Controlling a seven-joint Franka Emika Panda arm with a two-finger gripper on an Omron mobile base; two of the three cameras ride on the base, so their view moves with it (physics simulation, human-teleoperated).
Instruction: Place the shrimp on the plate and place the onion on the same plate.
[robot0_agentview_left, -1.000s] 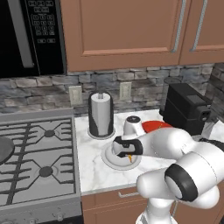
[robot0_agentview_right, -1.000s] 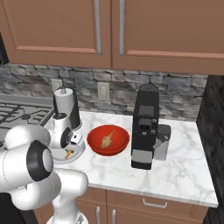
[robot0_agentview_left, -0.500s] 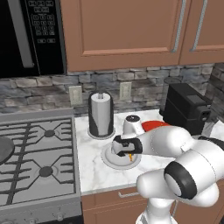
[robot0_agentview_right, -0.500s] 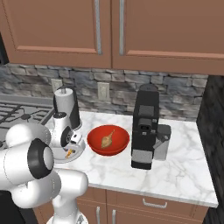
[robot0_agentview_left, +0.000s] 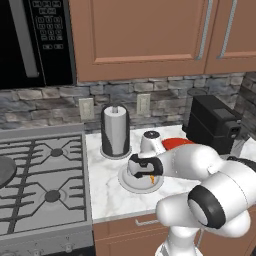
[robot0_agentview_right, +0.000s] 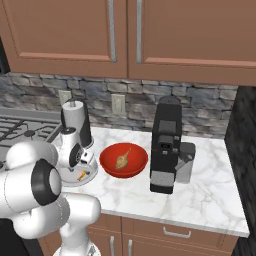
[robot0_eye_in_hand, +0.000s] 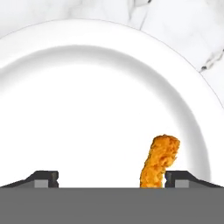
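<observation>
The light grey-white plate (robot0_agentview_left: 127, 183) (robot0_agentview_right: 69, 181) (robot0_eye_in_hand: 87, 87) lies on the marble counter in front of the paper towel roll. On it rests the small orange shrimp (robot0_agentview_left: 151, 176) (robot0_agentview_right: 81, 175) (robot0_eye_in_hand: 160, 161), just inside my right fingertip (robot0_eye_in_hand: 183, 177). My gripper (robot0_agentview_left: 146, 175) (robot0_agentview_right: 83, 169) (robot0_eye_in_hand: 111, 179) hangs low over the plate, open, with its fingers far apart and gripping nothing. The tan-brown onion (robot0_agentview_right: 122, 159) sits in the red bowl (robot0_agentview_right: 124, 161) (robot0_agentview_left: 175, 143) to the right of the plate.
A paper towel roll (robot0_agentview_left: 115, 131) (robot0_agentview_right: 76, 122) stands behind the plate. A black coffee machine (robot0_agentview_left: 212, 122) (robot0_agentview_right: 166, 145) is right of the red bowl. The gas stove (robot0_agentview_left: 42, 190) lies to the left. Cabinets hang above.
</observation>
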